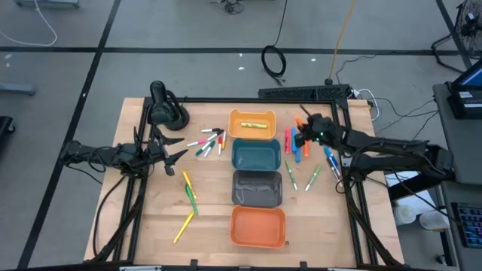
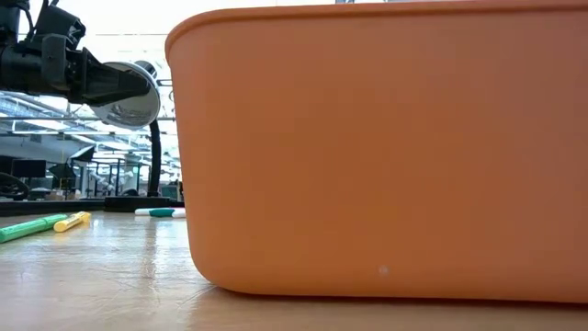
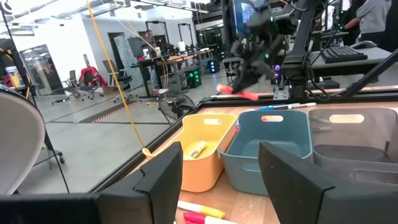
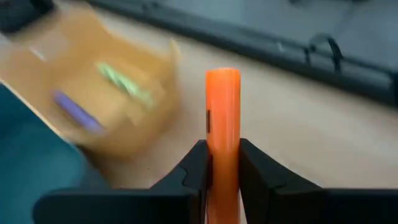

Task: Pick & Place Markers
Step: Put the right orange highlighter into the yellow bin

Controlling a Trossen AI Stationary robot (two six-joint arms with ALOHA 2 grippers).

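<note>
My right gripper [image 1: 303,138] hangs above the markers to the right of the bins, shut on an orange marker [image 4: 222,106]; the left wrist view shows it too [image 3: 244,79]. More markers lie flat on the table: a cluster [image 1: 209,141] left of the bins, yellow and green ones [image 1: 188,192] nearer the front, and others [image 1: 310,177] on the right. One yellow-green marker [image 1: 256,124] lies in the light orange bin [image 1: 252,134]. My left gripper [image 3: 217,180] waits open at the table's left, holding nothing. My right gripper pinches the orange marker between its two fingers [image 4: 196,168], on the marker's sides [image 4: 222,155]. The marker lies across the fingers and sticks out past them. It is lifted clear of the table [image 3: 239,93] and slants slightly.
Four bins stand in a row down the table's middle: light orange at the far end, then teal [image 1: 256,154], grey [image 1: 256,188] and orange [image 1: 258,226], which fills the low view [image 2: 386,156]. A black frame [image 1: 301,94] runs along the far edge.
</note>
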